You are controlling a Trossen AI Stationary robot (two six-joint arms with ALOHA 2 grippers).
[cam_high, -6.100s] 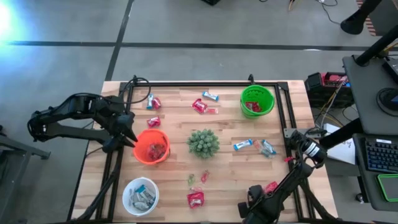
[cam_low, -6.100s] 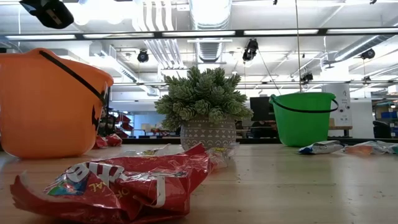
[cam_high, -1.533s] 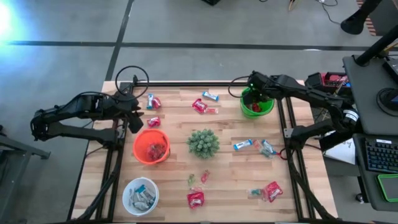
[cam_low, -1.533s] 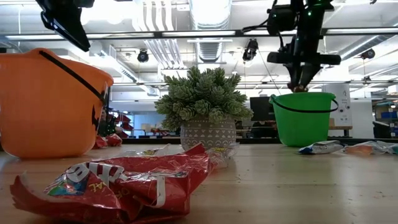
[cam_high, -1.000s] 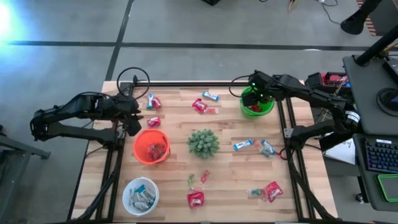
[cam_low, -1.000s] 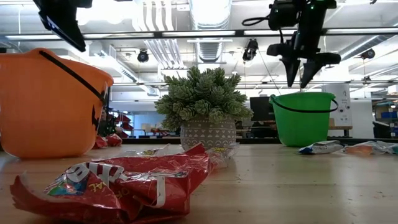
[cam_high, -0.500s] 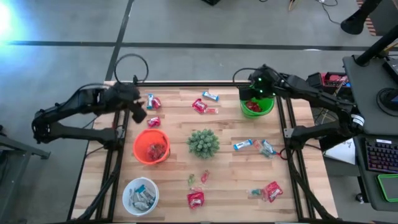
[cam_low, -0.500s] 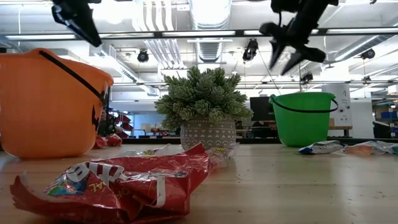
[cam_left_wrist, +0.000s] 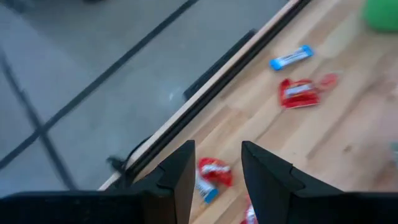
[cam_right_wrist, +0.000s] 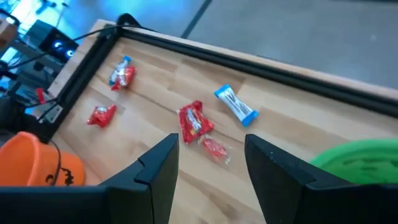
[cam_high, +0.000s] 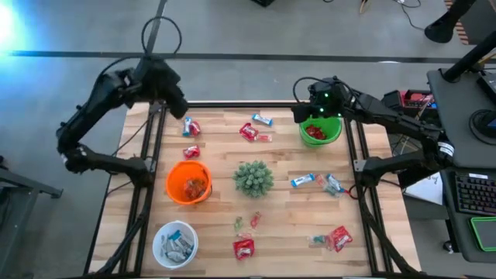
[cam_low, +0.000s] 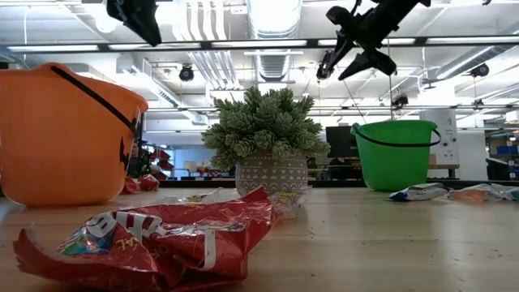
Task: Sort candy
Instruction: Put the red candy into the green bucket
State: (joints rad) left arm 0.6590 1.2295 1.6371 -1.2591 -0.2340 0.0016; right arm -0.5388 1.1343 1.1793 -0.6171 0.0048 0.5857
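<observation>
Both arms are up off the table here: the left gripper (cam_high: 180,103) hangs over the far rail at the upper left of the overhead frame, its fingers (cam_left_wrist: 180,175) parted a moderate way with nothing between them, and the right gripper (cam_high: 298,114) hovers just beside the green bucket (cam_high: 321,125) at upper right, fingers (cam_right_wrist: 160,167) partly open and likewise empty. The candy is scattered all over: red packets (cam_high: 192,128) near the left gripper, a blue-and-white bar (cam_high: 262,119) and another red packet (cam_high: 249,132) at top centre, more bars (cam_high: 304,180) right of centre, tiny green and pink pieces (cam_high: 246,222) below the spiky plant (cam_high: 253,177), and red packets along the bottom (cam_high: 243,248). The orange bucket (cam_high: 188,183) already holds some red, the white bowl (cam_high: 175,243) at lower left some pale wrappers. My worry from here: those flat, crinkly packets could slip or pinch by a corner and drop short of a bucket, and two pieces lying touching, like the pair by the left gripper, could come up together and land in the wrong container. A low reach across the middle might clip the plant, or a bucket's loose handle could snag a finger. The surface is a pale wooden butcher-block table (cam_high: 287,217) framed by black rails; beyond it a grey concrete floor with dark lines, a cluttered desk with a keyboard (cam_high: 474,192) at right, and in the low view a bright workshop of ceiling ducts and strip lights.
</observation>
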